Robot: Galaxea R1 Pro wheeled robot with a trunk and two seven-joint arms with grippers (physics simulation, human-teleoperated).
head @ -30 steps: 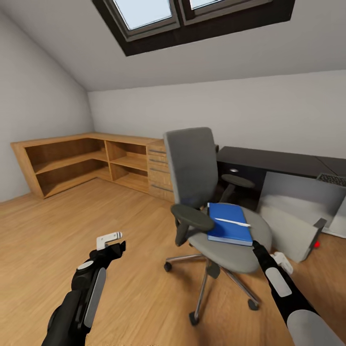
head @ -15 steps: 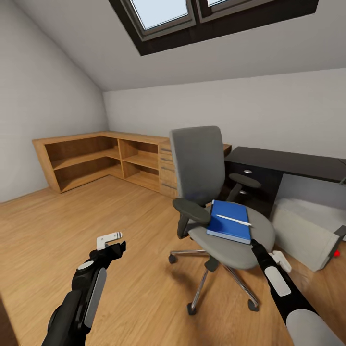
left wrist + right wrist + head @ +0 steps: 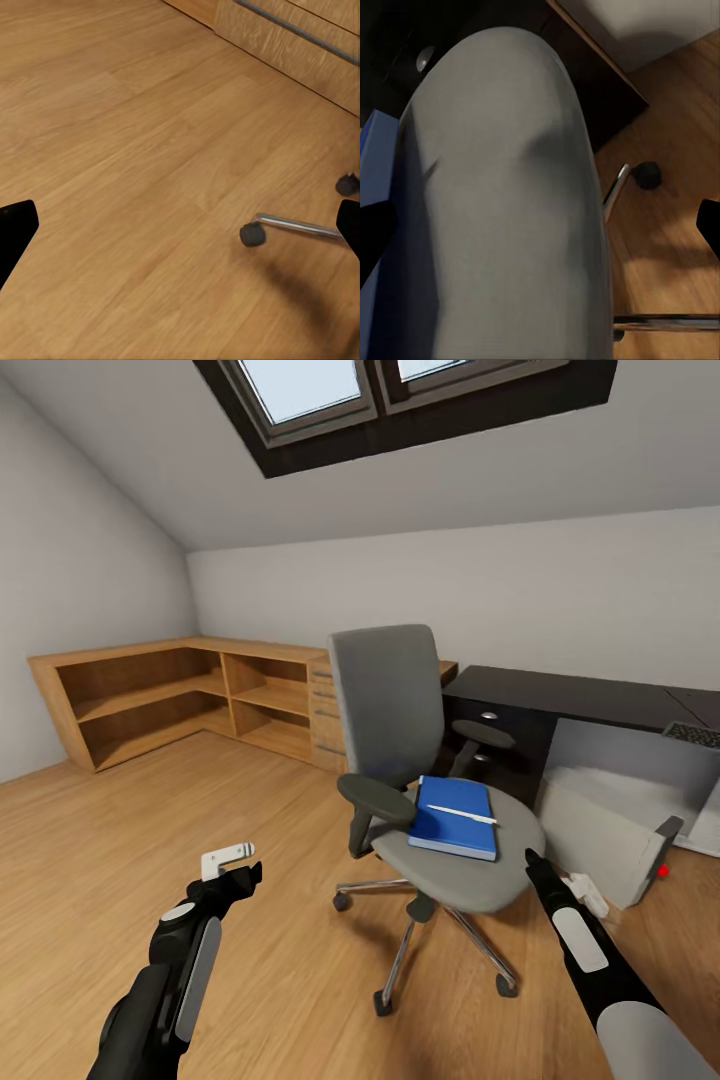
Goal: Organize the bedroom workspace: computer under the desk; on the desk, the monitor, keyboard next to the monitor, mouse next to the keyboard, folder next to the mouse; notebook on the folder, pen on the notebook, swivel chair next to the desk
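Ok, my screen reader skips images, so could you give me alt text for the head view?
A grey swivel chair stands on a wooden floor, a blue book with a pen on top lying on its seat. Behind it is a black desk, with a grey computer tipped on the floor beside it. Both arms reach forward, the right gripper near the seat.

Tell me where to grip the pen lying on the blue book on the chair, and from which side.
Grip the pen at its middle, from above, fingers across its width. It is very thin and lies flat on the blue book on the swivel chair seat, so no side gives room beneath. The right gripper is probably best, being nearest.
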